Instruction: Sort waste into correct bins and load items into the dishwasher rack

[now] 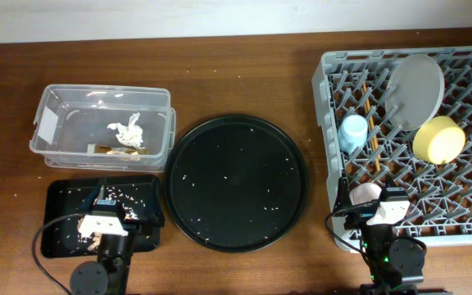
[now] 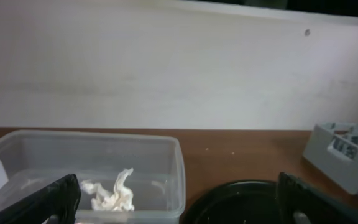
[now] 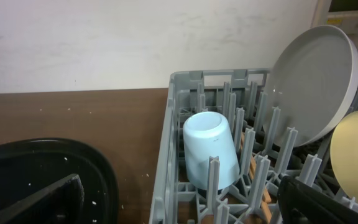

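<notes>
The crumpled white tissue (image 1: 126, 131) and the gold-brown wrapper (image 1: 117, 150) lie in the clear tub (image 1: 105, 94); the tissue also shows in the left wrist view (image 2: 110, 194). Rice-like crumbs (image 1: 125, 192) lie in the small black tray (image 1: 60, 192). My left gripper (image 1: 105, 215) is open and empty above that tray, as the left wrist view (image 2: 176, 199) shows. The grey rack (image 1: 465, 229) holds the blue cup (image 1: 353, 131), plate (image 1: 417, 88), yellow bowl (image 1: 438, 139), chopsticks (image 1: 372, 135) and pink cup (image 1: 365, 194). My right gripper (image 1: 381, 205) is open and empty at the rack's front left corner (image 3: 179, 199).
The large round black tray (image 1: 236, 182) sits between the bins and the rack, with white crumbs scattered on it. In the right wrist view the blue cup (image 3: 210, 149) lies tilted among pegs, with the plate (image 3: 312, 81) leaning upright behind it. A pale wall stands beyond the table.
</notes>
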Motion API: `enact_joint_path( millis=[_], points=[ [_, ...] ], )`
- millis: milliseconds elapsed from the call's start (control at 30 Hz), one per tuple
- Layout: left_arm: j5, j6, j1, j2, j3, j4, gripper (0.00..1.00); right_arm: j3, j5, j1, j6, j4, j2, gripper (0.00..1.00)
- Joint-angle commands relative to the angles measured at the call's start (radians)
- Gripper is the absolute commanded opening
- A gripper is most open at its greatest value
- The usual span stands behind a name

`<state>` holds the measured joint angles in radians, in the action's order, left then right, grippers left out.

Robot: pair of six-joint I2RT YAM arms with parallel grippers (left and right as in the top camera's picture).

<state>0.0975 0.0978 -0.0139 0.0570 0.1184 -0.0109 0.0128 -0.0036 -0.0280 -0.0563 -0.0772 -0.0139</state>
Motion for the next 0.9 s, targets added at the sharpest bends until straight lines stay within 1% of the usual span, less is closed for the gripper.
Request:
enact_joint_path(
  millis=[0,67,233,333,467,867],
  points=[
    [0.010,-0.005,0.024,-0.050,-0.050,-0.009,1.00,-0.007,0.009,-0.005,-0.012,-0.003,0.008,0.98],
    [0.011,-0.005,0.035,-0.052,-0.075,-0.031,1.00,-0.007,0.008,-0.005,-0.012,-0.003,0.008,0.98],
    [0.011,-0.005,0.055,-0.052,-0.109,-0.026,1.00,-0.007,0.009,-0.005,-0.012,-0.003,0.008,0.98],
    [0.010,-0.006,0.070,-0.052,-0.110,0.026,1.00,-0.007,0.009,-0.005,-0.012,-0.003,0.008,0.98],
    [0.011,-0.039,0.074,-0.051,-0.110,0.083,1.00,-0.007,0.009,-0.005,-0.012,-0.003,0.008,0.98],
    [0.011,-0.039,0.074,-0.050,-0.109,0.082,1.00,-0.007,0.009,-0.005,-0.012,-0.003,0.008,0.98]
  ],
)
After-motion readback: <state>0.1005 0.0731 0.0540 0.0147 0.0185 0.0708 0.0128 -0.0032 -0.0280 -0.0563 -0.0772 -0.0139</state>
